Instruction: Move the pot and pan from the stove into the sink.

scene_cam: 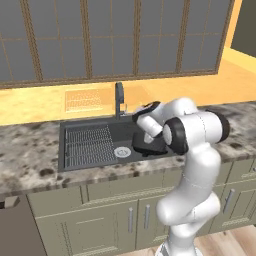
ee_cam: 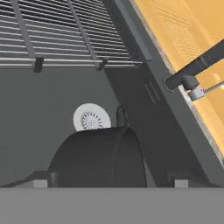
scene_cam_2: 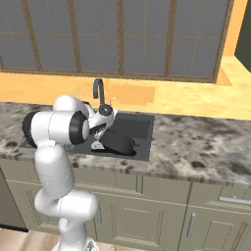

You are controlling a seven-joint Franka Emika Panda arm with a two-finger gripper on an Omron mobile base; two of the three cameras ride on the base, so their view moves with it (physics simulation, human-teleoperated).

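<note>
The dark round pot (ee_cam: 100, 157) lies in the sink (ee_cam: 52, 92), just this side of the silver drain (ee_cam: 91, 118), and it looks tilted. My gripper (ee_cam: 110, 181) hangs right over it, open, with its two fingertips (ee_cam: 39, 180) spread wide on either side of the pot's rim. From the left base view the pot (scene_cam: 149, 145) sits in the right part of the sink (scene_cam: 90, 125), under the gripper (scene_cam: 144, 134). The right base view shows the pot (scene_cam_2: 117, 142) below the hand (scene_cam_2: 102, 133). The pan and the stove are out of view.
A ribbed draining grid (ee_cam: 65, 30) fills the sink's left part. The tall grey faucet (scene_cam: 119, 100) stands behind the basin, close to my hand. Speckled stone counter (scene_cam_2: 196, 142) runs on both sides, with cabinet doors (scene_cam: 100, 220) below.
</note>
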